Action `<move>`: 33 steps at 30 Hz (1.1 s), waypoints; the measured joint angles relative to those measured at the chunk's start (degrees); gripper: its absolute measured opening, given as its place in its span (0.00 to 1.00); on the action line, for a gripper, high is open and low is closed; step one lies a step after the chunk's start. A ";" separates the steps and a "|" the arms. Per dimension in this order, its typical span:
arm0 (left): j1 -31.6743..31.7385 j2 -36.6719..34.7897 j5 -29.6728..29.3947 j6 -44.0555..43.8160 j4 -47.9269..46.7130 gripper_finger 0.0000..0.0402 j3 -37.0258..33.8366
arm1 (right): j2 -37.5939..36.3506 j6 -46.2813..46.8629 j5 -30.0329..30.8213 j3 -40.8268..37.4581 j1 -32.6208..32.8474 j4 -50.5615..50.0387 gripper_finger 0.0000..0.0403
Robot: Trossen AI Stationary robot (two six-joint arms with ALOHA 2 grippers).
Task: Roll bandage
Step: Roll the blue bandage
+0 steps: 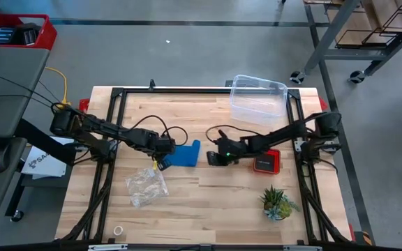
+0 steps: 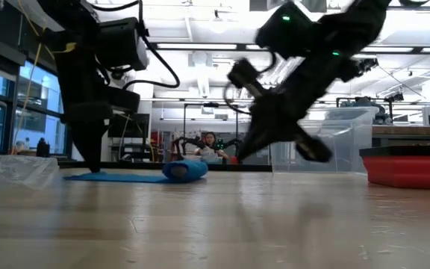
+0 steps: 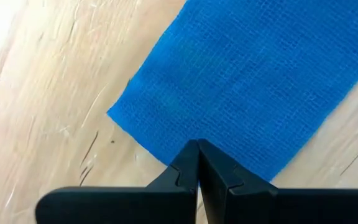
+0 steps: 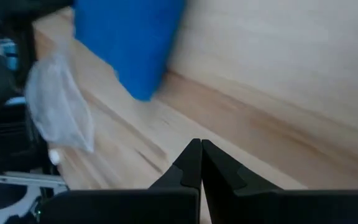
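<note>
From above, the blue bandage (image 1: 185, 155) lies near the middle of the wooden tabletop (image 1: 208, 202), between the 2 arms. The left gripper (image 1: 160, 159) sits at the bandage's left end, and the right gripper (image 1: 213, 158) is just beside its right end. A clear plastic box (image 1: 258, 99) stands at the far edge, a red-and-black square device (image 1: 266, 162) lies under the right arm, a crinkled clear plastic bag (image 1: 147, 185) lies nearer the front, and a small potted plant (image 1: 278, 202) stands at the front right. In the low view the bandage (image 2: 136, 175) shows as a flat strip ending in a small roll; the left gripper (image 2: 92, 161) stands upright with its tip down on the flat end, while the right gripper (image 2: 246, 148) hangs tilted above the tabletop, clear of the roll. A person (image 2: 210, 146) sits far back in the room. The left wrist view shows the jaws pressed together, their tip at the edge of the flat bandage (image 3: 241, 81), holding nothing. The right wrist view shows that arm's jaws likewise pressed together and empty, with the bandage (image 4: 129, 43) ahead and the bag (image 4: 61, 112) beyond.
</note>
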 joint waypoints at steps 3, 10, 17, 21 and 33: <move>0.00 -1.74 -0.01 -1.85 -0.88 0.00 0.01 | 3.98 -4.11 0.42 6.23 -1.59 -4.58 0.00; 0.00 -8.14 -2.23 -4.95 -2.22 0.00 0.10 | 14.03 -13.74 3.98 21.98 -5.57 -22.97 0.00; -0.75 -9.01 -3.26 -6.59 -0.18 0.00 -1.05 | 18.82 -19.48 5.22 29.81 -6.56 -28.81 0.00; -2.48 -8.99 -3.08 -10.30 2.45 0.00 -3.72 | 19.00 -19.52 8.40 30.59 -6.59 -30.49 0.00; -6.51 -8.99 -5.05 -17.97 5.65 0.00 -10.55 | 18.74 -20.99 8.04 30.46 -6.30 -28.21 0.00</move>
